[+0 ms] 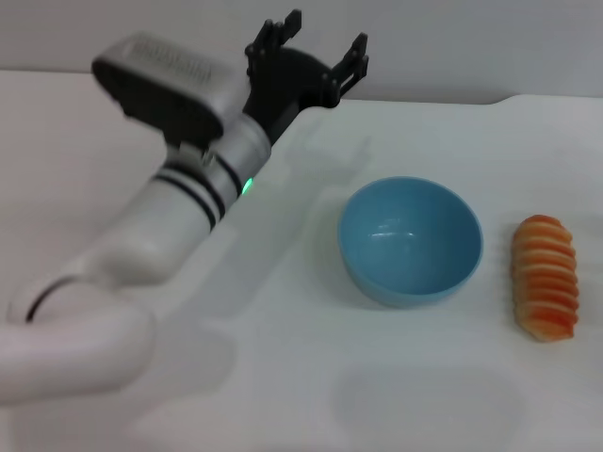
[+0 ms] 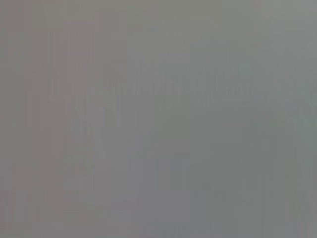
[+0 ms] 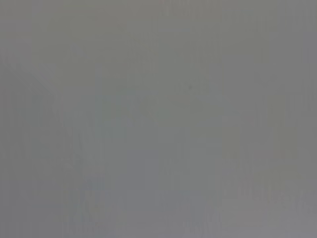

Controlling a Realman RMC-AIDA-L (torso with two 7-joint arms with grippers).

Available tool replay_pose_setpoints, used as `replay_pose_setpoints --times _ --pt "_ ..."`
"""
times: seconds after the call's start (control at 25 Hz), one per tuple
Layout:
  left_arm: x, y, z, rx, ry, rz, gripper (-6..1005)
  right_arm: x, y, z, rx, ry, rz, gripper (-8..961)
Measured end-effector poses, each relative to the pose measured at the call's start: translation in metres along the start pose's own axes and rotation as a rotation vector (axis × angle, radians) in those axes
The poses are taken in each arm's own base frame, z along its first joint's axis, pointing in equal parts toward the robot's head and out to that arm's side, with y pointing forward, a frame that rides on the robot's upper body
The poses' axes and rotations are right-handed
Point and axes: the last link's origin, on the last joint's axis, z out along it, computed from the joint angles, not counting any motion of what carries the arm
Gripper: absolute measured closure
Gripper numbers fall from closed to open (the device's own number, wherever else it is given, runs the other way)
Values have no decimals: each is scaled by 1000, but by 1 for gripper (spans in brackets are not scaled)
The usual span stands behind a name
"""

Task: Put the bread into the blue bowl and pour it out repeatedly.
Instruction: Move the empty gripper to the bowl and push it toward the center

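- Left gripper (image 1: pixel 317 49): raised above the table (image 1: pixel 283 377), fingers apart, holding nothing.
- Bowl (image 1: pixel 411 241): upright, empty.
- Bread (image 1: pixel 545 277): beside the bowl, apart.

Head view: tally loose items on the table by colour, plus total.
Light blue: 1, the blue bowl, upright and empty.
Orange: 1, the bread, lying on the white table beside the bowl, apart from it.
Total: 2.
The left gripper is open, raised beyond the bowl and holds nothing. The right gripper is not in view.
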Motion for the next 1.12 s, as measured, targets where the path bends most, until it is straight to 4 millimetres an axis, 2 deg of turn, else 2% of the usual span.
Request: replay_pose_setpoints --times 0.28,0.76,0.92,1.12 --pt "16 -2 26 -70 -245 10 186 0 -1 -1 1 -2 -4 267" --pt "60 -14 30 -234 -634 21 187 -4 0 3 -4 -12 -8 266" --pt "57 -9 36 -269 -721 22 187 -4 -2 3 -2 -14 -10 267" --pt "42 6 46 -316 -814 23 187 -4 -2 2 2 -14 -9 267"
